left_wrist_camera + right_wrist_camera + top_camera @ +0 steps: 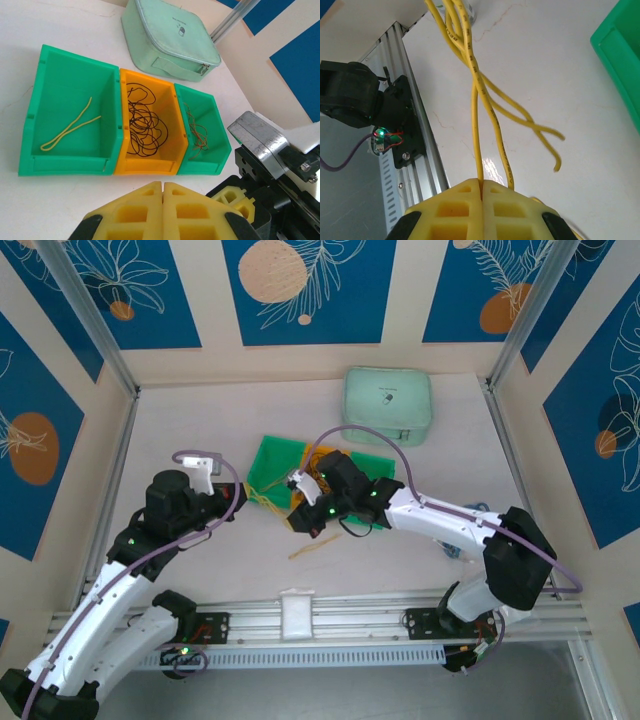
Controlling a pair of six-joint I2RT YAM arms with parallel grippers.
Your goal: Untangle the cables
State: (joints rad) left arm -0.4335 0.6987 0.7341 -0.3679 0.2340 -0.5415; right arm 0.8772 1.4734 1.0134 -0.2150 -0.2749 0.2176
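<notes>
The left gripper (163, 186) hung just in front of the bins with its blocky yellow foam pads pressed flat together and one end of the yellow cables between them. It looked to be holding the bundle up so the right gripper could work on it.

The large green bin (60, 70), furthest left, was a glossy moulded plastic box. It held one yellow cable (70, 131) folded into a long hairpin on the floor. The orange bin (121, 100) touched its side and held the black cables (145, 125), a loose nest of thin springy loops. A smaller green bin (221, 137) came next, with a few kinked red-orange cables (196, 132) lying along it. Keeping one colour to a bin was probably meant to stop freed strands knotting again. Behind the row lay a mint zip case (170, 35), soft-sided with rounded corners, set well apart from the work.

To the right, the right gripper (481, 186) was clamped on the yellow cables (476, 95), and two strands ran straight into the seam of its pads. They rose off the pale marbled table (560, 60) and twisted round each other partway up. Two smooth, stiff loose ends splayed out to the right. Lifting the bundle probably let the loose ends hang free so the twist could be seen. A ribbed aluminium rail (415, 150) ran along the table edge below.
</notes>
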